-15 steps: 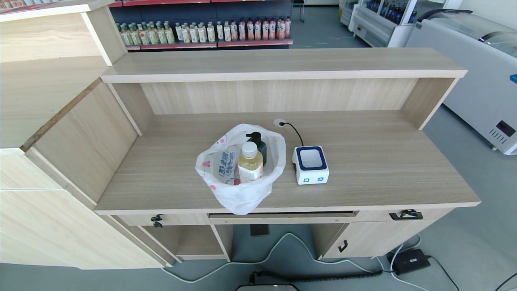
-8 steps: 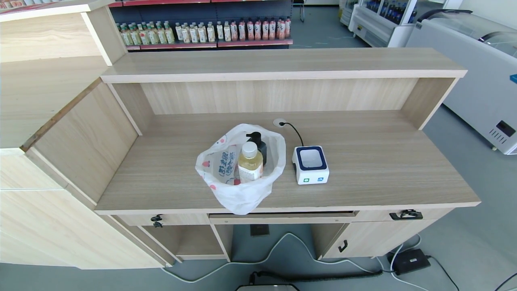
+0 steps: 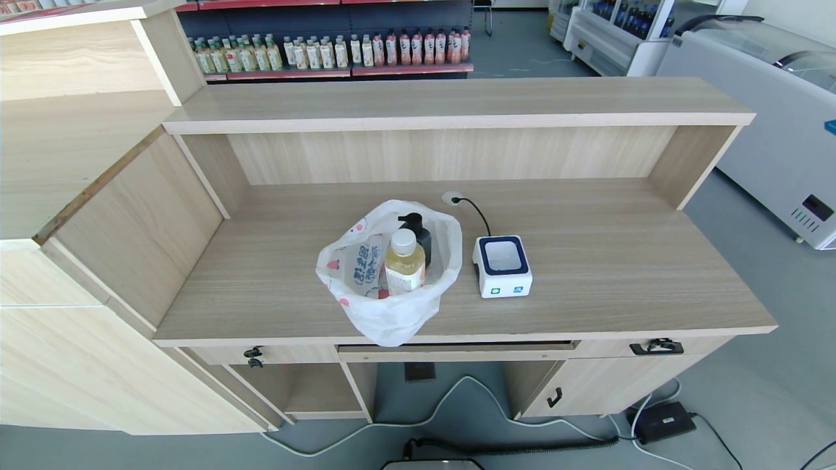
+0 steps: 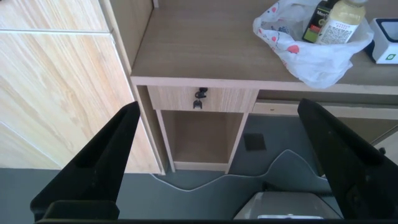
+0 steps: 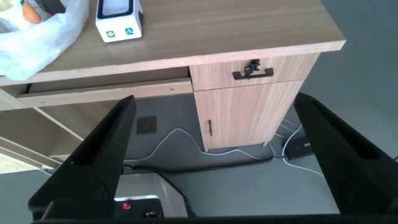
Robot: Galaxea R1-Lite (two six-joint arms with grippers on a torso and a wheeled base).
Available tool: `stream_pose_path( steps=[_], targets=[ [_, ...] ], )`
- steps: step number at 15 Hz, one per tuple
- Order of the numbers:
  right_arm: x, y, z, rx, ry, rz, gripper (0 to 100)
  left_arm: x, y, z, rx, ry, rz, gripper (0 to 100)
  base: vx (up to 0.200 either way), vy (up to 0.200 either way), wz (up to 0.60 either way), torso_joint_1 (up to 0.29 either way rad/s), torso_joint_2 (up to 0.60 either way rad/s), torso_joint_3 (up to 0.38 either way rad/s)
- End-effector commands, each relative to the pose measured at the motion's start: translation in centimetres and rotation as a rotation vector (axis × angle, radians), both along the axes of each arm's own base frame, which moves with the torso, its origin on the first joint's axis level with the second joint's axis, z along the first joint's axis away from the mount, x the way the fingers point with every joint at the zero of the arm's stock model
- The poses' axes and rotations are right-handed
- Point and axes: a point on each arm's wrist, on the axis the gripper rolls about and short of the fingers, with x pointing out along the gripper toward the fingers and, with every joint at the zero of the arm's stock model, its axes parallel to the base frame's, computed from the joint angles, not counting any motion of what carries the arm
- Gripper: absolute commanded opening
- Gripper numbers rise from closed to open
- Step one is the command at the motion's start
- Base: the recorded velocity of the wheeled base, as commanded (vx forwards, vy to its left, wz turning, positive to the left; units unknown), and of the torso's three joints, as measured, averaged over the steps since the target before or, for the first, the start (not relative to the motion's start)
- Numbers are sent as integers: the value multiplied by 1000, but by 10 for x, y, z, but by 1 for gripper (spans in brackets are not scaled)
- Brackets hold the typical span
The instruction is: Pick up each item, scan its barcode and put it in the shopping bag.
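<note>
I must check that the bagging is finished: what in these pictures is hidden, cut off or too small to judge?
- Head view: the shopping bag hides the lower parts of the tea bottle and the pump bottle, and anything beneath.
- Head view: barcodes are too small to find.
- Left wrist view: the picture's edge cuts off the bottle tops and part of the scanner.
- Right wrist view: the edge cuts off most of the bag.

Matt wood counter [image 3: 588,261], plastic shopping bag [image 3: 385,320]

a shop: checkout counter [image 3: 588,261], drink shelves [image 3: 333,52], freezers [image 3: 771,98]
</note>
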Motion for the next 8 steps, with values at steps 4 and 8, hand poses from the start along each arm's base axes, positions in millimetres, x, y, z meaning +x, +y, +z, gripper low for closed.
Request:
stream_pose_path(
  steps=[4, 8],
  targets=[
    [0, 0, 0, 0, 4, 1, 100, 0, 0, 0, -2, -1, 1, 100, 0, 0, 0, 0, 0, 0],
    [0, 0, 0, 1, 3, 0, 100, 0, 0, 0, 0, -1, 1, 100, 0, 0, 0, 0, 0, 0]
  ],
)
